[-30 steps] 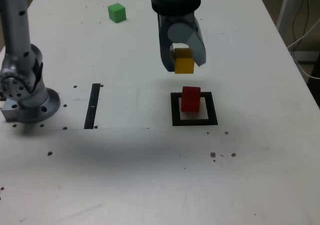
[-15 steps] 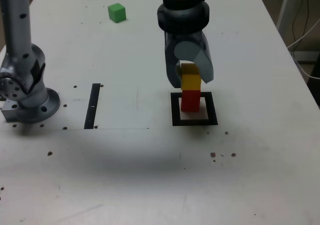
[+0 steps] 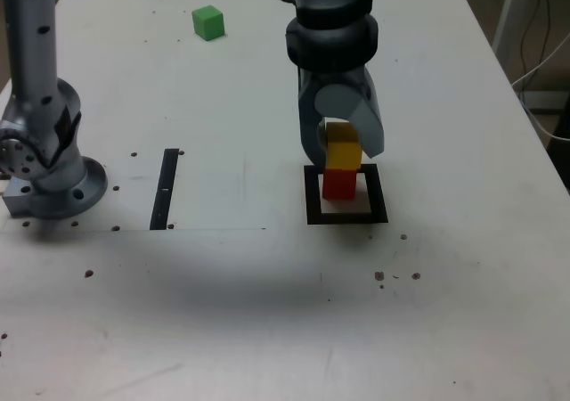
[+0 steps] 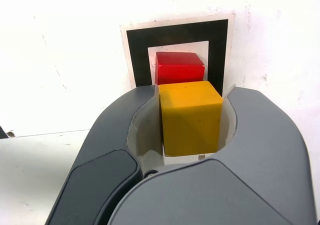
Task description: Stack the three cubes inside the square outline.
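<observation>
1. Yellow cube (image 3: pixel 343 147) hovers just above the red cube (image 3: pixel 338 184), held between the two fingers of the end effector (image 3: pixel 342 151). In the wrist view the yellow cube (image 4: pixel 190 117) fills the gap between both inner finger faces, so the end effector (image 4: pixel 192 120) is clamped on it.
2. Red cube stands inside the square outline (image 3: pixel 346 216), on its pale centre, toward the far side of the frame. The wrist view shows the red cube (image 4: pixel 179 67) partly covered by the yellow one, with the black outline (image 4: pixel 175 34) around it on three visible sides.
3. The two cubes are slightly offset: in the exterior view the yellow cube overhangs the red one a little toward the exterior view's right.
4. Square outline lies around the middle of the table (image 3: pixel 267 312), somewhat toward the exterior view's right edge.
5. Green cube (image 3: pixel 207 22) rests alone near the far edge of the table, toward the far left corner in the exterior view, well apart from the other two cubes.
6. Narrow black strip (image 3: pixel 166 188) lies flat on the table between the arm base (image 3: pixel 49 174) and the square outline, closer to the base.
7. Arm base stands at the table's left edge in the exterior view.
8. Small dark specks are scattered over the near half of the table.
</observation>
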Controlling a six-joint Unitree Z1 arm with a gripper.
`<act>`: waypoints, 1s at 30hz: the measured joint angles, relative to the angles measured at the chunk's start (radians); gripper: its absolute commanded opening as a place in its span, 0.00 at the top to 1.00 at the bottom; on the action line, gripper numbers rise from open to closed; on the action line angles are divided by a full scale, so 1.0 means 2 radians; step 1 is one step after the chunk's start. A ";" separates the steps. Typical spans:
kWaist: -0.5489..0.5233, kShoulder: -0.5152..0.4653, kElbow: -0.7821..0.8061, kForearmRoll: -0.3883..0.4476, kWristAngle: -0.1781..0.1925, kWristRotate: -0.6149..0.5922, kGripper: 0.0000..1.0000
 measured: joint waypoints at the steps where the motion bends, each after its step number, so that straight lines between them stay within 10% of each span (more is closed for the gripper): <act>1: 0.000 0.001 0.002 -0.003 0.000 0.000 0.72; 6: 0.001 0.001 0.012 -0.011 0.001 0.000 0.67; 14: 0.003 0.001 0.027 -0.021 -0.004 0.003 0.05; 30: 0.005 -0.013 0.038 -0.021 0.004 0.003 0.01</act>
